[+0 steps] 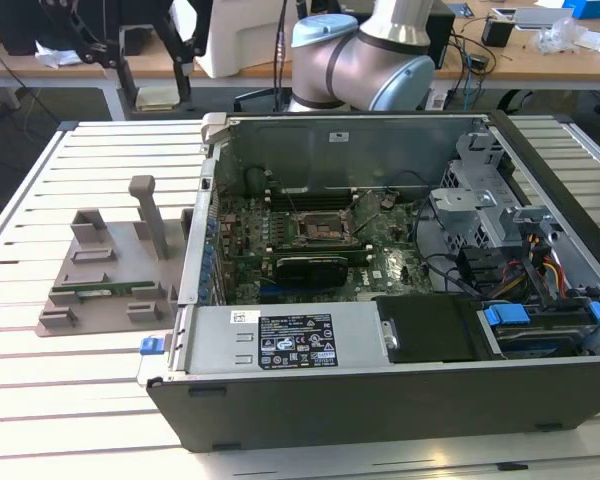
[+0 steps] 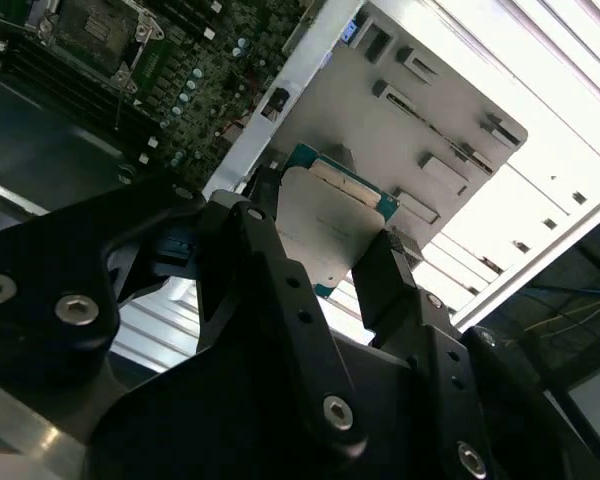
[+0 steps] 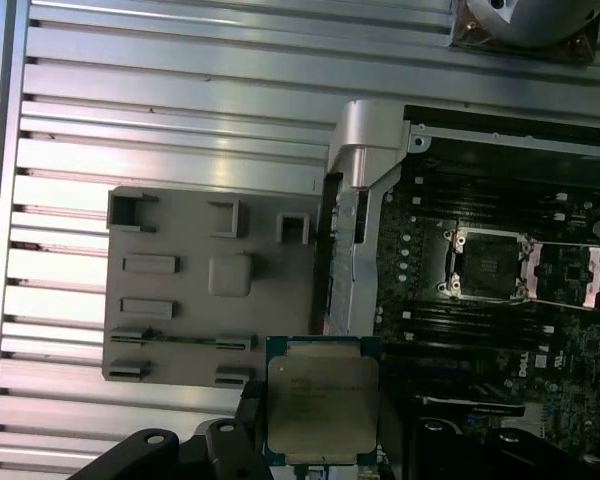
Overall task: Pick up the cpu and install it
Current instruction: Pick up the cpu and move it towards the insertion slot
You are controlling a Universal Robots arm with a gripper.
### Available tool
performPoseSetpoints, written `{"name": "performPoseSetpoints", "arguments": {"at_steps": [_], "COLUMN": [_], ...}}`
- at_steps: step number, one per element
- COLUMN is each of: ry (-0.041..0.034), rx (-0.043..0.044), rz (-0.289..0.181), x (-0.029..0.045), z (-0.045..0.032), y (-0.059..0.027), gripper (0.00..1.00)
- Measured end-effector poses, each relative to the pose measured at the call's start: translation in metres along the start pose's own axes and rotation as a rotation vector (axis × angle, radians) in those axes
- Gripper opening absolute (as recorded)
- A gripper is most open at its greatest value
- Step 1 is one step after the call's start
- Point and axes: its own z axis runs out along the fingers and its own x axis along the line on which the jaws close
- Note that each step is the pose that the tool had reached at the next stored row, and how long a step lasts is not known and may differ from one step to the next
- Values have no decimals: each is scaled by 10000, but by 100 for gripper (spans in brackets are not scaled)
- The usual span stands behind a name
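The cpu (image 3: 322, 402) is a flat square chip with a silvery top and a thin green edge. My gripper (image 3: 322, 445) is shut on it, with a black finger on each of two opposite sides. The second wrist view shows the cpu (image 2: 330, 215) clamped between the fingers (image 2: 380, 275) of the gripper (image 2: 325, 255), held in the air over the case's edge and the grey holder. The black motherboard socket (image 3: 487, 268) with its metal frame lies open inside the case, apart from the chip. It is also the socket (image 1: 320, 228) at the middle of the board in the exterior view.
An open computer case (image 1: 380, 390) lies on the slatted metal table (image 1: 40, 400), with drive bays and cables on the exterior view's right. A grey parts holder (image 1: 110, 270) beside the case carries a green memory stick (image 1: 105, 291). The arm (image 1: 370, 60) rises behind the case.
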Motion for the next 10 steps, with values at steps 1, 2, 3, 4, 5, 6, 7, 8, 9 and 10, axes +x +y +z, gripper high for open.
{"name": "performPoseSetpoints", "arguments": {"at_steps": [1, 2, 3, 4, 5, 6, 7, 8, 9, 10], "ry": [3, 4, 7, 7, 8, 9, 10, 12, 13, 14], "rx": [1, 1, 1, 0, -1, -1, -1, 0, 0, 0], "rz": [-1, -1, -1, 0, 0, 0, -2, -2, -1, 0], "x": [-32, -57, -105, -136, -165, -186, -224, -266, -285, -309], "z": [3, 5, 9, 13, 16, 17, 21, 24, 26, 28], "y": [-3, -5, -8, -10, -12, -14, -17, -21, -22, -24], "gripper": [55, 55, 55, 55, 55, 55, 55, 55, 55, 55]}}
